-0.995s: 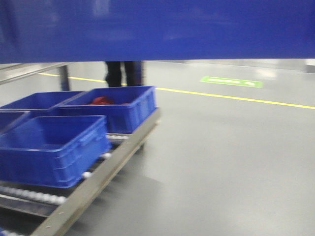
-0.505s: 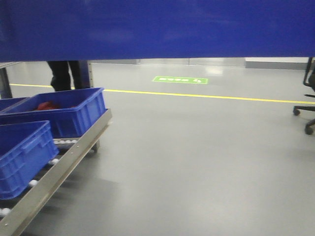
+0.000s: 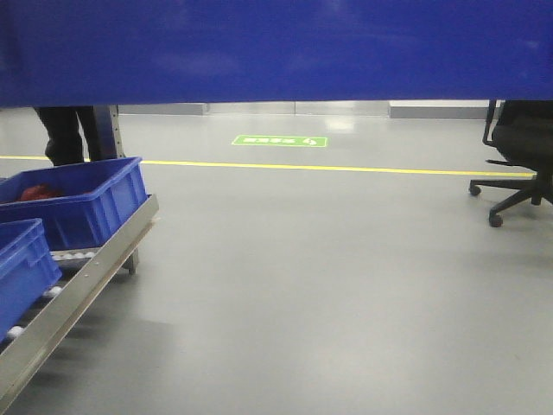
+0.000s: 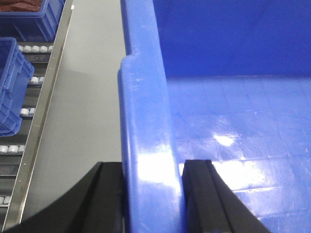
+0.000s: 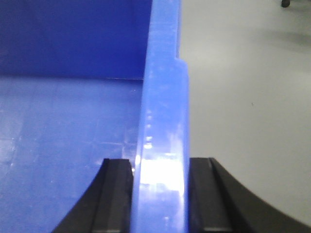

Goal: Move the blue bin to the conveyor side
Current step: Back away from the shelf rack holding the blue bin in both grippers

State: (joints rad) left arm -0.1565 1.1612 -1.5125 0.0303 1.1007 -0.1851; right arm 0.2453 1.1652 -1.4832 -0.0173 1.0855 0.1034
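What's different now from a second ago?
The view swung right: the roller rack and its blue crates slid toward the left edge, the green floor sign drifted left, and an office chair appeared at right. The blue bin still fills the top, left tool and right tool clamped on its rim.

Right gripper [image 5: 160, 193] clamps blue bin [image 5: 68, 116] rim, fingers [image 5: 116, 196] either side; grey floor [image 5: 243, 97] beyond.

Bright, even overhead light. In both wrist views, white glare sits on the rim of the glossy blue plastic bin [image 4: 146, 165]; the grey floor [image 3: 328, 285] reflects softly.
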